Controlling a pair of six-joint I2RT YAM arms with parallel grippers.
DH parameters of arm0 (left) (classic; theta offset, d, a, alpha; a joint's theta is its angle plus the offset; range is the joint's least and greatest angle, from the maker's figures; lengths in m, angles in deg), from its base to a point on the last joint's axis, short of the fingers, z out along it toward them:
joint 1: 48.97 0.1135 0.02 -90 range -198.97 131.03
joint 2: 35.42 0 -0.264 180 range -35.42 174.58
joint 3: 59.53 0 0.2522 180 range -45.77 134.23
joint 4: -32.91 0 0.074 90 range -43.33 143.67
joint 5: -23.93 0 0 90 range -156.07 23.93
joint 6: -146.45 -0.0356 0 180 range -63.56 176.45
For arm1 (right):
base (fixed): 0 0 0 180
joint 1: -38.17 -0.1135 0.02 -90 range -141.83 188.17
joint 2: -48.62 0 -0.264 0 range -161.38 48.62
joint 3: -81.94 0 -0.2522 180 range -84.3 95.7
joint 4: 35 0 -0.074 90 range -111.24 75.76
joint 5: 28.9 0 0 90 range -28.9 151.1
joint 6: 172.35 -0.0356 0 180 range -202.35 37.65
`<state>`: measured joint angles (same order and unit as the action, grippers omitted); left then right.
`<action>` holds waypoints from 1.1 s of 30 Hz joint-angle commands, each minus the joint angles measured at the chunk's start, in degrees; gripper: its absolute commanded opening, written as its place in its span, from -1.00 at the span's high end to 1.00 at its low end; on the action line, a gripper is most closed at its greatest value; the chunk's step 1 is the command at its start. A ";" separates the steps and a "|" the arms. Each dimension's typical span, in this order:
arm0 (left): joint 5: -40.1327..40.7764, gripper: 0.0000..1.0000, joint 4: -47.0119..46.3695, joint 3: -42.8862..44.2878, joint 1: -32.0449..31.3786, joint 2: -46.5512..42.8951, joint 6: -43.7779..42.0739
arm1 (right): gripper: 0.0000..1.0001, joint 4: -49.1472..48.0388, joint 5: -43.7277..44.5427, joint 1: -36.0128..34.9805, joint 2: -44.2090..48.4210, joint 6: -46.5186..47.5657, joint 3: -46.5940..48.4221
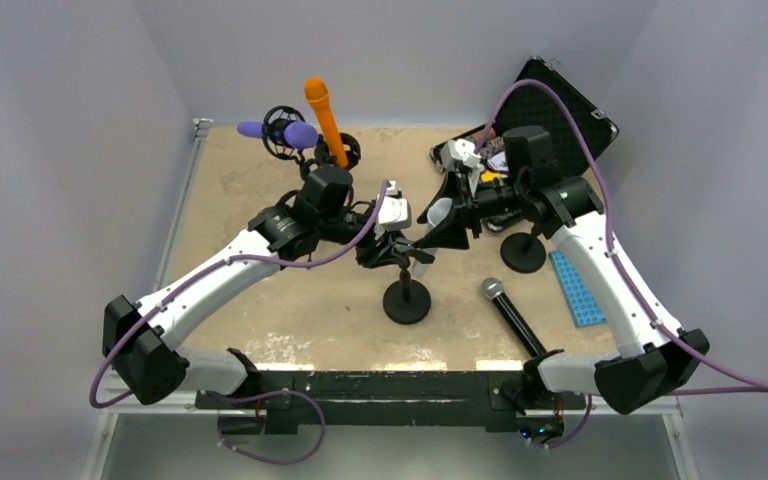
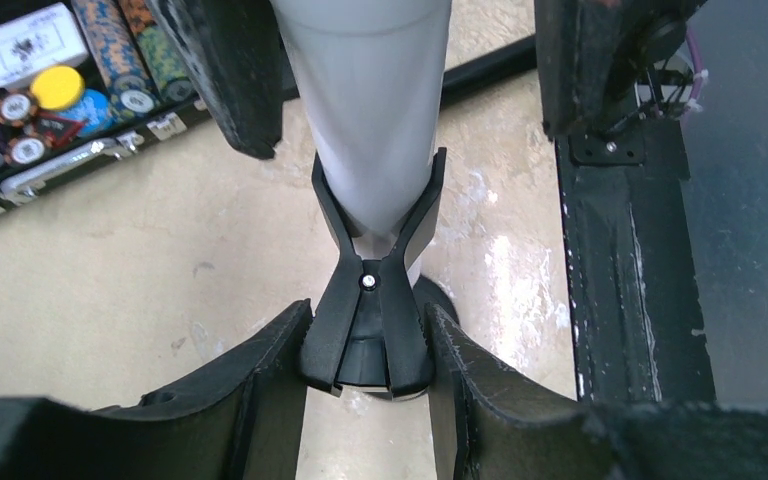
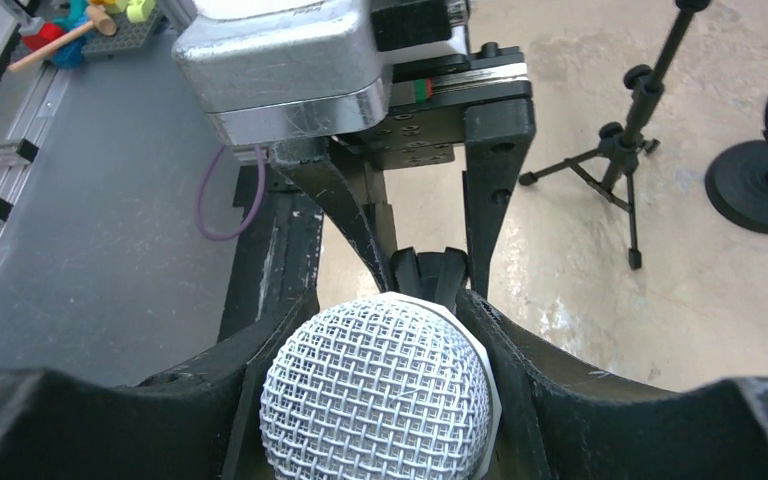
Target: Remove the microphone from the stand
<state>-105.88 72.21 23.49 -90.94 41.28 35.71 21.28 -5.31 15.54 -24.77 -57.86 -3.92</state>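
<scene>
Grey microphone (image 2: 365, 100) in clip (image 2: 360, 295), left pincer (image 2: 368, 345) clamping clip, right pincer (image 3: 385, 330) gripping microphone

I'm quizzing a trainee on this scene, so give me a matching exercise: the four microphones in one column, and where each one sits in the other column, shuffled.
1. orange microphone
2. purple microphone
3. black microphone
4. grey microphone

A. lying flat on the table, near the right arm's base
B. mesh head between the fingers of the right tool
C. standing tilted at the back
D. horizontal in a round shock mount

Pairs: 1-C, 2-D, 3-A, 4-B
</scene>
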 commanded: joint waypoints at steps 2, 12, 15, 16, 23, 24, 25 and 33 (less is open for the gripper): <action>-1.77 1.00 2.15 -0.38 -0.04 -1.16 -1.24 | 1.00 3.88 1.09 3.22 1.02 1.33 13.62; -1.77 1.00 3.09 -0.07 -0.06 -0.88 -1.15 | 1.00 11.70 3.57 4.97 2.15 6.57 14.35; -1.28 1.00 6.37 1.41 -0.04 -0.99 -2.87 | 1.00 12.49 4.36 5.88 2.19 6.57 15.01; -1.17 1.00 7.90 1.87 0.09 -1.09 -3.64 | 1.00 13.74 4.69 6.58 2.19 7.82 15.56; -1.04 1.00 13.87 2.25 0.96 -2.34 -6.07 | 1.00 29.08 6.56 12.47 -0.86 17.91 23.58; -1.00 1.00 13.92 2.14 0.99 -2.36 -5.97 | 1.00 30.28 7.19 12.83 -0.84 18.93 24.01; -0.97 1.00 13.84 2.24 0.99 -2.20 -5.79 | 1.00 31.41 8.08 12.85 -0.68 20.21 24.19; -1.14 0.97 11.24 4.65 0.93 -0.70 -2.41 | 1.00 42.83 27.17 12.88 -1.67 24.96 17.87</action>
<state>-106.93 81.74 25.52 -90.24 39.60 31.69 56.23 9.31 28.22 -25.84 -35.83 17.36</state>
